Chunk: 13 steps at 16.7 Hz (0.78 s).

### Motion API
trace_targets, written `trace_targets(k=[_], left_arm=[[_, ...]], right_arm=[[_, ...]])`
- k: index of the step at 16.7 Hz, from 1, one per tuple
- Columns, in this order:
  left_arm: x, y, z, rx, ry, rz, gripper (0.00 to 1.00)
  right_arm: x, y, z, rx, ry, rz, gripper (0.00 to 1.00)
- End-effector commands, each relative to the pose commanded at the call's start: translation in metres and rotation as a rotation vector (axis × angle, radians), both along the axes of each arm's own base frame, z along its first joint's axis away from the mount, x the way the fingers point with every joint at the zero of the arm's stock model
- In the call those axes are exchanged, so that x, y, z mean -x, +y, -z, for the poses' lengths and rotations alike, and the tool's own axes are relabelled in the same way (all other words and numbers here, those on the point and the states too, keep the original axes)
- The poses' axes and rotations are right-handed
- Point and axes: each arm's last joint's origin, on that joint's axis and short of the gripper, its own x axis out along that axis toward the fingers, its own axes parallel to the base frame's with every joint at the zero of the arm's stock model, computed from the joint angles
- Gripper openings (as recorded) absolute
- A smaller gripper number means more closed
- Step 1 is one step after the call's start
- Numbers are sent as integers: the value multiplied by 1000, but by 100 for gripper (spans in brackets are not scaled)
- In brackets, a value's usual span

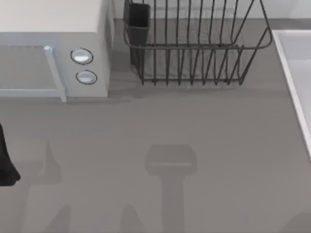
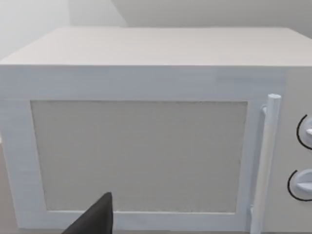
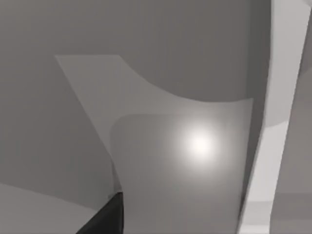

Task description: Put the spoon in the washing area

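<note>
Where rightmost, washing area (image 1: 290, 82) beside rack (image 1: 194, 47)

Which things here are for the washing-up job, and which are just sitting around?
For the job:
- washing area, at the table's right edge

Just sitting around:
- microwave, back left
- dish rack, back middle
- dark cup on the rack's corner

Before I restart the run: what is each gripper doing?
Left gripper: by the microwave, fingers cannot be told.
Right gripper: near the washing area, cannot be told.
</note>
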Motion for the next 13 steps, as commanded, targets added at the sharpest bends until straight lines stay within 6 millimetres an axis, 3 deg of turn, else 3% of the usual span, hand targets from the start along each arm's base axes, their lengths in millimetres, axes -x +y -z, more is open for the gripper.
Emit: trace_targets(k=[1, 13], left_arm=[[0, 0, 0, 0, 0, 0, 100], [0, 0, 0, 0, 0, 0, 100]], right_arm=[[0, 0, 0, 0, 0, 0, 100], [0, 0, 0, 0, 0, 0, 10]])
